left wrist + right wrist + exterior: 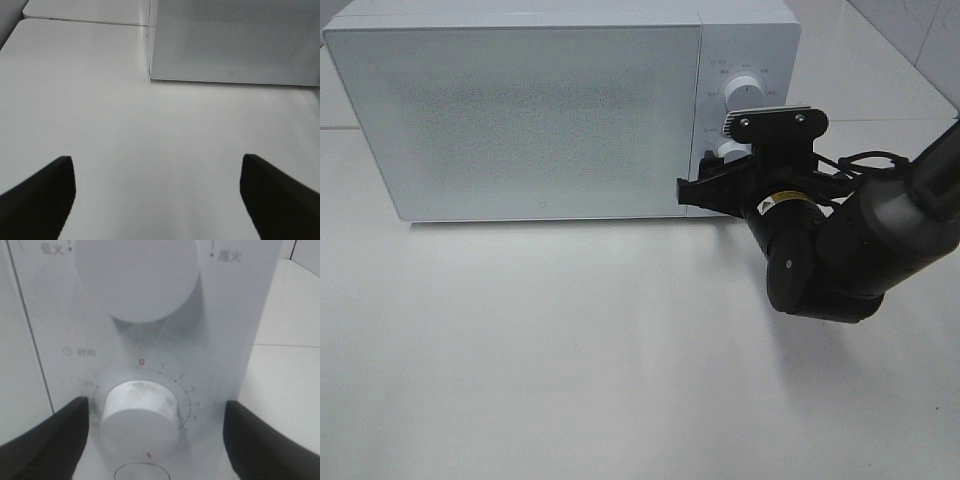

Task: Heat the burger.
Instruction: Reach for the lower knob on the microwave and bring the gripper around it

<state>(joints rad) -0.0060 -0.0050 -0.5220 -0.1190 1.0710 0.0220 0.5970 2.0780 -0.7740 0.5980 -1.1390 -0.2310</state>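
Note:
The burger is out of view; the white microwave point(520, 120) has its door shut. My right gripper point(156, 407) is open at the control panel. Its fingers point(55, 440) stand on either side of the lower timer knob point(141, 415) with gaps on both sides, and nothing is gripped. From above, the right gripper point(712, 178) sits just in front of that knob point(730, 150). My left gripper point(156, 160) is open and empty over bare table, facing the microwave's door point(235, 40). The left arm does not show in the exterior view.
A larger power knob point(137, 275) sits above the timer knob, and a round button point(142, 474) lies below it. The white table point(570, 350) spreads out in front of the microwave. The right arm point(860, 240) reaches in from the right edge.

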